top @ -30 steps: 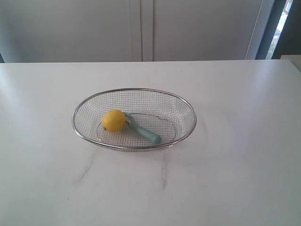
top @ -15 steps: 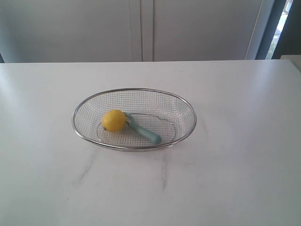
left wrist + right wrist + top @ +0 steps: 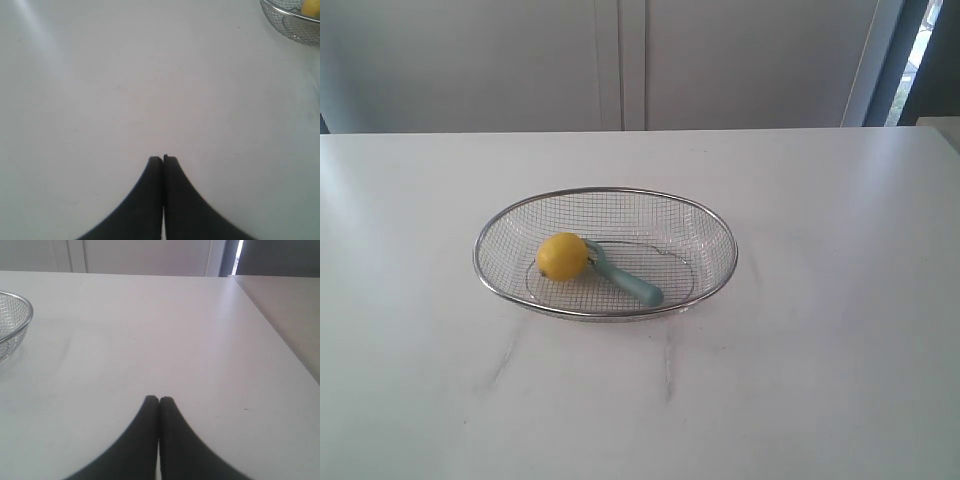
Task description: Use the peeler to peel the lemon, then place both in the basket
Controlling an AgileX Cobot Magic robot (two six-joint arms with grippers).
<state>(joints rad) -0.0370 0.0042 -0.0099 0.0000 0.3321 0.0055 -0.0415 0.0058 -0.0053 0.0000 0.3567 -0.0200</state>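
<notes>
Left gripper [image 3: 163, 159] and right gripper [image 3: 159, 399] hang pinched together over the table [image 3: 820, 360], clear of the basket [image 3: 620, 190]. Lemon [image 3: 562, 256] sits left of the basket's middle, peeler [image 3: 625, 279] head touching it. Grab either and the lemon could roll, or fingers could snag the mesh.

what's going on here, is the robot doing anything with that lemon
Nothing is being handled right now. The lemon and the peeler lie side by side in the basket on the table. The left gripper and the right gripper are both shut and empty, off to either side of the basket.
</notes>
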